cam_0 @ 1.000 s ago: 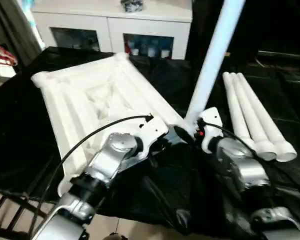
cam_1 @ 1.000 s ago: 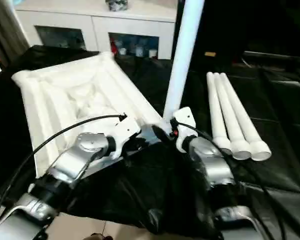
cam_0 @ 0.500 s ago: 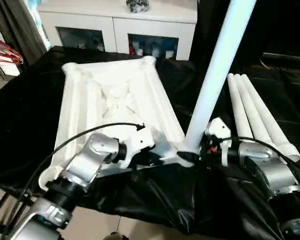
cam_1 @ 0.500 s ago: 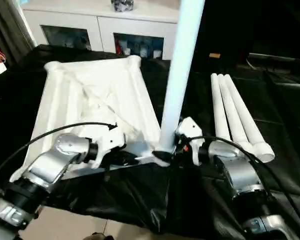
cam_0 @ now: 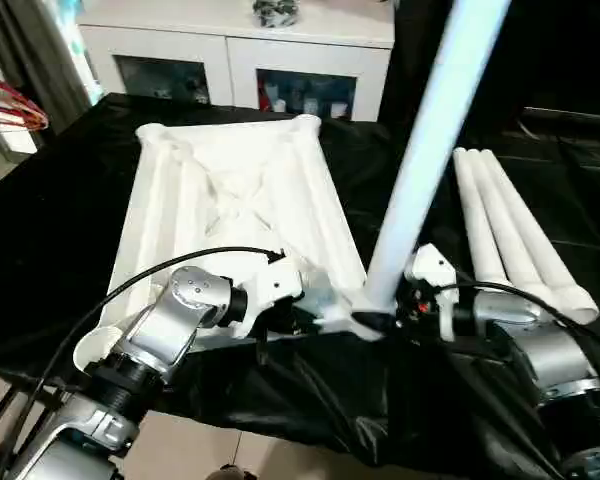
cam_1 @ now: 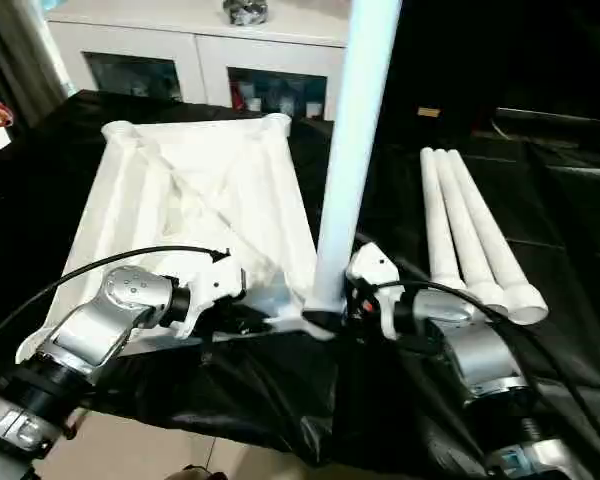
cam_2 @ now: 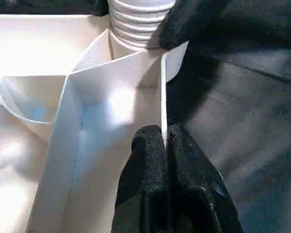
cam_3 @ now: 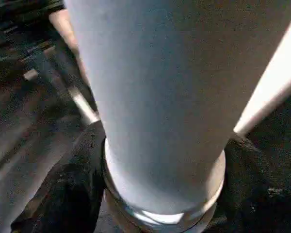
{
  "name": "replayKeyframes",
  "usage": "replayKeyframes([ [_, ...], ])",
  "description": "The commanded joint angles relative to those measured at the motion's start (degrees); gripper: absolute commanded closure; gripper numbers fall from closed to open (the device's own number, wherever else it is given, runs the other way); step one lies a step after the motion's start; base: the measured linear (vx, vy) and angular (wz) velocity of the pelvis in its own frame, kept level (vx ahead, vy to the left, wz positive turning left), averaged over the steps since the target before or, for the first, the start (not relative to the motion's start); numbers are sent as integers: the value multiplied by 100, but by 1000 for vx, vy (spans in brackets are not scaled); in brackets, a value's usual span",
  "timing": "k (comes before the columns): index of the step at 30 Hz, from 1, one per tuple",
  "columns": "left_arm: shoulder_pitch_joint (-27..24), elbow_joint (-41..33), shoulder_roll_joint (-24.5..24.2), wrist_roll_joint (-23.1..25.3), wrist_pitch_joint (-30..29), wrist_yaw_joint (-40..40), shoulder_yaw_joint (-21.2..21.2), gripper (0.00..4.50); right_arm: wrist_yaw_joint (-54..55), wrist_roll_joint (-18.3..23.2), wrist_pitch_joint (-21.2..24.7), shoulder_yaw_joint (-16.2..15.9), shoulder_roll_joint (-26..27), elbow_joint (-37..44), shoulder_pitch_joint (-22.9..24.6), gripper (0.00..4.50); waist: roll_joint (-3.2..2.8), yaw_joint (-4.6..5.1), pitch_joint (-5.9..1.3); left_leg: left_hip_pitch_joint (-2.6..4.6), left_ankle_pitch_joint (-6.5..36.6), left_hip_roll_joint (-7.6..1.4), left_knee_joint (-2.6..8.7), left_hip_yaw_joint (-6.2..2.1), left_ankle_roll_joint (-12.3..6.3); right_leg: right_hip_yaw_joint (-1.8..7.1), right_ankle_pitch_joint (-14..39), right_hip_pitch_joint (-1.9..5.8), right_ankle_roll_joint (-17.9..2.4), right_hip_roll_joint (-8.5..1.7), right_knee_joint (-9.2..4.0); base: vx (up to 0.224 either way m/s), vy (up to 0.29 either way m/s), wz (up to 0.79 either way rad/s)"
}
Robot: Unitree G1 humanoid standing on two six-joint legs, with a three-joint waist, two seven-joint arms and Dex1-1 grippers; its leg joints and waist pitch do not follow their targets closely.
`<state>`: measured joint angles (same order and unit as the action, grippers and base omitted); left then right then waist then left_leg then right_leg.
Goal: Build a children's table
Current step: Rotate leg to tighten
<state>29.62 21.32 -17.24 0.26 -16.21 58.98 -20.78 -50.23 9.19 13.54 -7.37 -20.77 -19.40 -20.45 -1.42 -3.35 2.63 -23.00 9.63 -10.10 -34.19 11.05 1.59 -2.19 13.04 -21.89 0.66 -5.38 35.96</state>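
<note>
The children's table top (cam_0: 230, 200) lies upside down on black cloth, ribbed underside up. One white leg (cam_0: 430, 150) stands tilted in its near right corner socket. My right gripper (cam_0: 376, 308) is around the foot of this leg (cam_3: 174, 97), with a black finger (cam_3: 72, 194) pressed on each side. My left gripper (cam_2: 164, 138) is shut on the thin white rim (cam_2: 162, 87) of the top beside that socket, where the leg's ribbed end (cam_2: 136, 22) shows. Three more legs (cam_0: 510, 230) lie side by side to the right.
A white cabinet (cam_0: 230, 60) with glass doors stands behind the cloth-covered surface. A red wire object (cam_0: 10, 100) sits at the far left. The cloth's near edge (cam_0: 310, 420) drops off just below my forearms.
The table top has swung round so that its long sides now run nearly straight away from me. My left arm moved left with it. The right fingers have drawn closer around the upright leg.
</note>
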Motion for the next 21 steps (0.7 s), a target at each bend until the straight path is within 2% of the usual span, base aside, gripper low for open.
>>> replayKeyframes([
  [1, 285, 1, 479, -15, -72, -543, 7, 450, 1033, -247, -24, 38, 389, -466, -180, 175, 60, 17, -338, 185, 1272, -287, 419, -120, -99, 177, 646, 172, -1521, -295, -465, 0, 0, 0],
  [2, 356, 103, 676, 36, -200, -911, 83, 450, 1489, -268, -7, 154, 605, -683, -264, 175, 50, 63, -334, 169, 1335, -282, 436, -129, -25, 178, 784, 167, -1470, -293, -461, 0, 0, 0],
  [4, 411, 179, 841, 72, -311, -1204, 146, 450, 1869, -271, 15, 257, 787, -858, -337, 175, 60, 84, -334, 198, 1492, -275, 438, -133, 50, 178, 1038, 152, -1381, -296, -507, 0, 0, 0],
  [5, 501, 271, 1168, 119, -538, -1710, 248, 450, 2695, -288, 66, 461, 1152, -1213, -518, 175, 57, 123, -330, 178, 1455, -275, 444, -132, 66, 188, 1002, 144, -1379, -294, -506, 0, 0, 0],
  [6, 522, 291, 1253, 125, -597, -1822, 272, 450, 2850, -303, 63, 487, 1232, -1284, -562, 175, 32, 118, -334, 183, 1437, -273, 444, -138, 76, 185, 984, 143, -1368, -296, -506, 0, 0, 0],
  [7, 541, 304, 1376, 123, -659, -1946, 292, 450, 3050, -330, 34, 505, 1350, -1374, -624, 175, 54, 130, -346, 169, 1387, -261, 435, -139, 49, 180, 940, 157, -1333, -288, -506, 0, 0, 0],
  [10, 534, 287, 1578, 191, -631, -2070, 199, 450, 3191, -377, -110, 463, 1615, -1447, -740, 175, 47, 111, -361, 145, 1182, -262, 422, -133, -65, 177, 602, 181, -1317, -287, -492, 0, 0, 0],
  [11, 512, 268, 1624, 231, -607, -2027, 135, 450, 3135, -453, -210, 402, 1689, -1445, -776, 175, 47, 101, -375, 132, 1007, -255, 403, -128, -184, 171, 328, 196, -1330, -283, -473, 0, 0, 0],
  [12, 512, 268, 1624, 231, -607, -2027, 135, 450, 3135, -453, -210, 402, 1689, -1445, -776, 119, 42, 99, -375, 129, 964, -257, 403, -129, -213, 166, 255, 194, -1338, -276, -466, 0, 0, 0],
  [14, 463, 196, 1549, 244, -528, -1874, 62, 450, 2994, -404, -270, 455, 1663, -1467, -837, 103, 52, 97, -371, 135, 946, -260, 401, -123, -306, 163, 166, 198, -1376, -277, -464, 0, 0, 0],
  [16, 442, 159, 1497, 240, -512, -1797, 46, 450, 2935, -405, -297, 459, 1620, -1469, -854, 97, 40, 92, -369, 147, 1009, -268, 402, -119, -322, 165, 253, 189, -1402, -285, -478, 0, 0, 0],
  [18, 428, 131, 1455, 233, -504, -1739, 37, 450, 2864, -430, -340, 435, 1545, -1448, -857, 62, 39, 85, -370, 145, 990, -271, 402, -118, -320, 167, 232, 197, -1402, -282, -474, 0, 0, 0],
  [20, 349, -24, 1152, 148, -412, -1292, 13, 450, 2198, -389, -401, 305, 1172, -1215, -773, 62, 39, 69, -381, 143, 935, -272, 390, -124, -383, 155, 106, 215, -1416, -281, -459, 0, 0, 0],
  [21, 349, -24, 1152, 148, -412, -1292, 13, 450, 2198, -389, -401, 305, 1172, -1215, -773, 62, 41, 65, -384, 138, 885, -274, 385, -122, -413, 156, 39, 221, -1418, -283, -453, 0, 0, 0],
])
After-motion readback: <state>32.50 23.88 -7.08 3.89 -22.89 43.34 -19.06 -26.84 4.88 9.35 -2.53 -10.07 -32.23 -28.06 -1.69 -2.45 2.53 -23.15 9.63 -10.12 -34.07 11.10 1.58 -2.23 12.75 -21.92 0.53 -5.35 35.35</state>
